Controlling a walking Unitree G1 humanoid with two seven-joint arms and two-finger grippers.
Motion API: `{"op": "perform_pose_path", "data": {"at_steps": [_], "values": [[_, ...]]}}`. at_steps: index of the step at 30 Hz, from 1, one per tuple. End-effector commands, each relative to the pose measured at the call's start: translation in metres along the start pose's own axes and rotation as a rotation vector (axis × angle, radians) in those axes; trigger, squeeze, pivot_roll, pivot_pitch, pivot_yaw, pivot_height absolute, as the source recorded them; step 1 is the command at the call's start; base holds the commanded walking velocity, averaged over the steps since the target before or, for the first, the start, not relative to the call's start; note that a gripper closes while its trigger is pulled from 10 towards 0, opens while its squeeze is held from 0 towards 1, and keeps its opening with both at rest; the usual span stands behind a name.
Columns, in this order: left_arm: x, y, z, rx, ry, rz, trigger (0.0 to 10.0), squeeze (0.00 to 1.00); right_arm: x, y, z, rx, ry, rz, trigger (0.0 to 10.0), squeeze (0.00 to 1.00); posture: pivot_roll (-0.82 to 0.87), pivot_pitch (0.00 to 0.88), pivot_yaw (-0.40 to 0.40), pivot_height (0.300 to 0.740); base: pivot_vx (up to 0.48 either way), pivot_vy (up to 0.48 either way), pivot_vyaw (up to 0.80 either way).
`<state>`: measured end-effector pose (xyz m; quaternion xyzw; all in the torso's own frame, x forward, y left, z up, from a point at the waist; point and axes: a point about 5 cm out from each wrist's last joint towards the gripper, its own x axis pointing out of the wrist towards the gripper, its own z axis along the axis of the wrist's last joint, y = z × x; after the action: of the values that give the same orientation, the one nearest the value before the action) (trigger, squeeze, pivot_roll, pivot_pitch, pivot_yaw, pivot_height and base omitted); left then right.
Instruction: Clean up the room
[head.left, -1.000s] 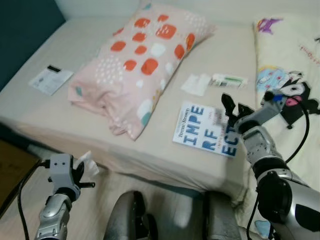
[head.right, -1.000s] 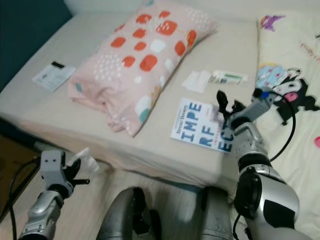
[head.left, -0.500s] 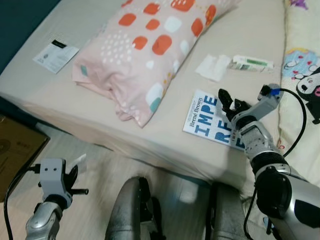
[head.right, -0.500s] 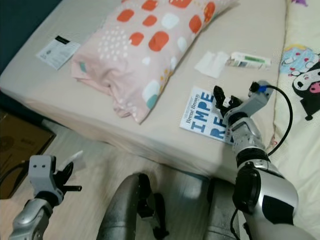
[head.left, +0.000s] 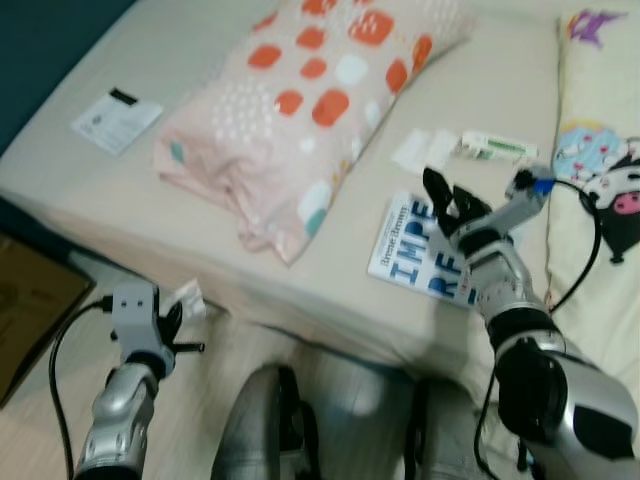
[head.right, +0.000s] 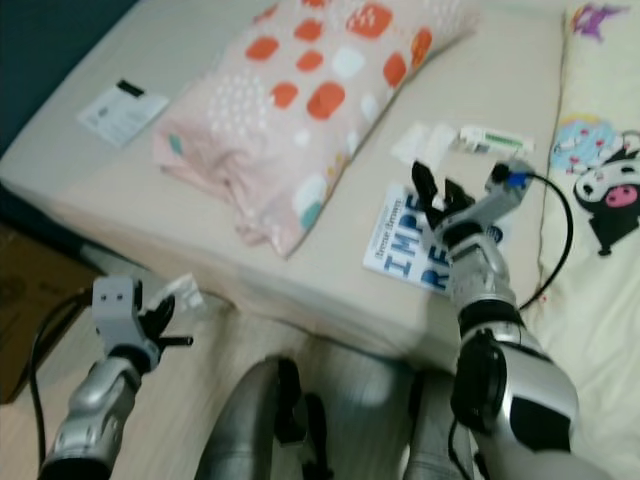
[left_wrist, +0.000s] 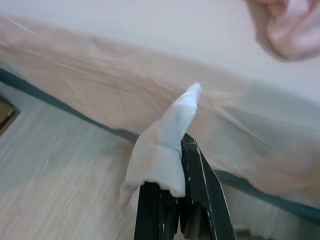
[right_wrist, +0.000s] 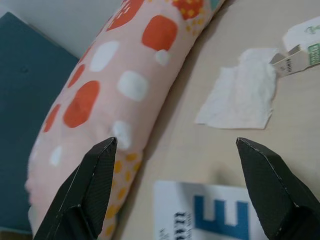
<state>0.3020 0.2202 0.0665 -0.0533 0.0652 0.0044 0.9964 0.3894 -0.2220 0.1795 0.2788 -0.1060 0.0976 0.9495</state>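
Observation:
My left gripper (head.left: 176, 318) hangs low beside the bed, over the wooden floor, shut on a crumpled white tissue (left_wrist: 165, 145). My right gripper (head.left: 446, 198) is open above the bed, over the white book with blue letters (head.left: 420, 263). Beyond the book lie a flat white tissue (right_wrist: 242, 96) and a small white and green box (head.left: 492, 149). A pink pillow with orange and white spots (head.left: 310, 110) lies across the middle of the bed. A white paper with a black mark (head.left: 116, 120) rests at the bed's left side.
The beige bed (head.left: 120, 200) has a front edge running diagonally before me. A cream blanket with cartoon figures (head.left: 600, 170) covers the right side. A brown cardboard box (head.left: 25, 310) sits on the floor at left. A dark teal headboard (head.left: 40, 50) stands at far left.
The camera has shifted, so the whole scene sits differently. My left gripper with the tissue now shows higher and closer to the bed edge. The right gripper stays open over the book.

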Motion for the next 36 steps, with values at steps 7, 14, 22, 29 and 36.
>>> {"op": "perform_pose_path", "data": {"at_steps": [7, 14, 22, 29, 36], "values": [[0.014, -0.014, -0.012, -0.067, 0.039, 0.018, 10.0, 0.0, -0.021, -0.009, -0.031, 0.042, 0.03, -0.025, 10.0, 0.0, -0.01, 0.15, 0.112, 0.68, 0.0, 0.0, 0.0], [0.022, -0.029, -0.014, -0.09, 0.049, -0.001, 10.0, 0.0, -0.031, -0.008, -0.051, 0.025, 0.095, -0.025, 10.0, 0.0, -0.03, 0.087, 0.099, 0.695, 0.0, 0.0, 0.0], [0.024, -0.04, -0.03, -0.104, 0.135, -0.004, 10.0, 0.0, -0.054, -0.009, -0.093, -0.066, 0.265, -0.107, 10.0, 0.0, -0.07, 0.03, 0.094, 0.7, 0.0, 0.0, 0.0], [0.016, -0.041, -0.048, -0.094, 0.207, 0.0, 10.0, 0.0, -0.086, -0.012, -0.126, -0.047, 0.364, -0.114, 10.0, 0.0, -0.09, 0.0, 0.09, 0.7, 0.0, 0.0, 0.0], [0.009, -0.045, -0.061, -0.057, 0.268, -0.023, 10.0, 0.0, -0.109, -0.021, -0.144, -0.068, 0.477, -0.174, 10.0, 0.0, -0.09, 0.0, 0.091, 0.7, 0.0, 0.0, 0.52]]}}
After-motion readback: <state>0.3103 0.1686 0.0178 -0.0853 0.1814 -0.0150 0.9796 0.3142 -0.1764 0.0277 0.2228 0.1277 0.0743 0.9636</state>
